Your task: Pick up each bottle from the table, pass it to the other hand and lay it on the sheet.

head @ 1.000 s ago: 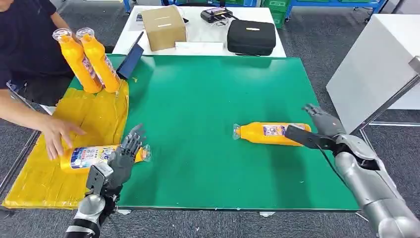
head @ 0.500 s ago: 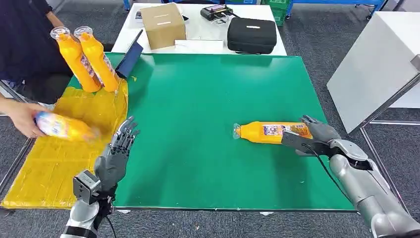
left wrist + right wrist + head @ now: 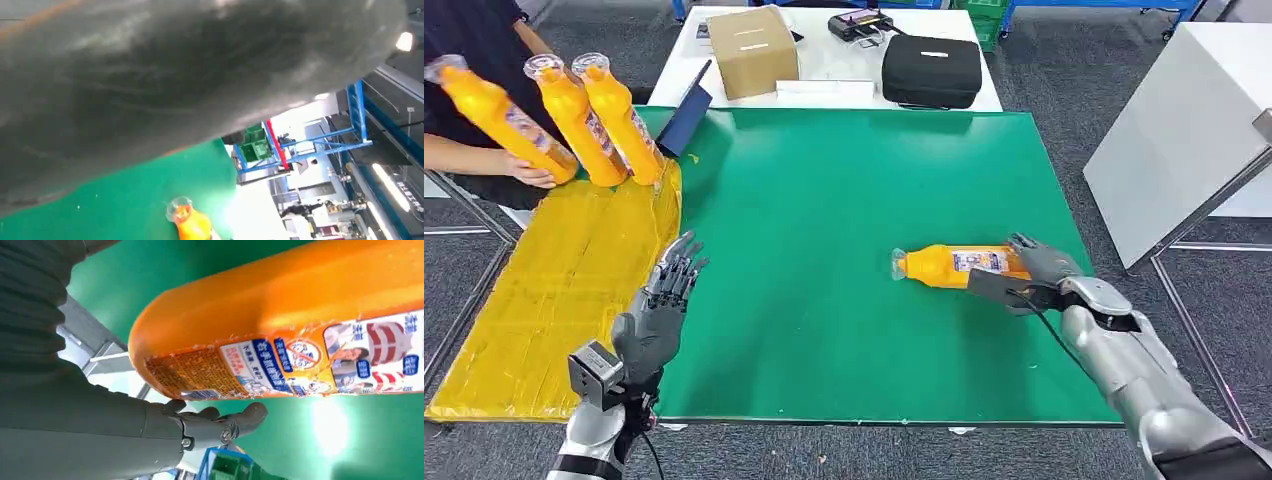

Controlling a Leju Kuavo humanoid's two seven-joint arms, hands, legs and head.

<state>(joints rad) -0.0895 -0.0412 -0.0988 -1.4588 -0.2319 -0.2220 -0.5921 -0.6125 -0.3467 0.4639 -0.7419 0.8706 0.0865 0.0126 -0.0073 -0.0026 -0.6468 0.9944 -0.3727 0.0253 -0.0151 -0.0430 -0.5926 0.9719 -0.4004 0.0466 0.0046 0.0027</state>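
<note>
An orange bottle (image 3: 954, 265) lies on the green table (image 3: 824, 180), cap toward the left. My right hand (image 3: 1024, 272) straddles its base, thumb in front and fingers behind. In the right wrist view the bottle (image 3: 300, 325) is close and a finger (image 3: 220, 425) stands a little apart from it. My left hand (image 3: 659, 310) is raised with fingers apart and nothing in it, beside the yellow sheet (image 3: 544, 300). The left wrist view catches the bottle's cap (image 3: 187, 220) beyond the blurred hand (image 3: 150, 75). Two orange bottles (image 3: 599, 125) stand at the sheet's far edge. A person's hand (image 3: 524, 170) holds a third bottle (image 3: 494, 115) beside them.
Behind the green table is a white table (image 3: 834, 90) with a cardboard box (image 3: 754, 52) and a black case (image 3: 931, 72). A dark blue flat item (image 3: 686, 122) leans at the far left corner. A white cabinet (image 3: 1184, 130) stands on the right.
The person lifted the bottle off the sheet and now holds it beside the other two. My right hand moved in around the lying bottle's base. My left hand drew back and rose, empty.
</note>
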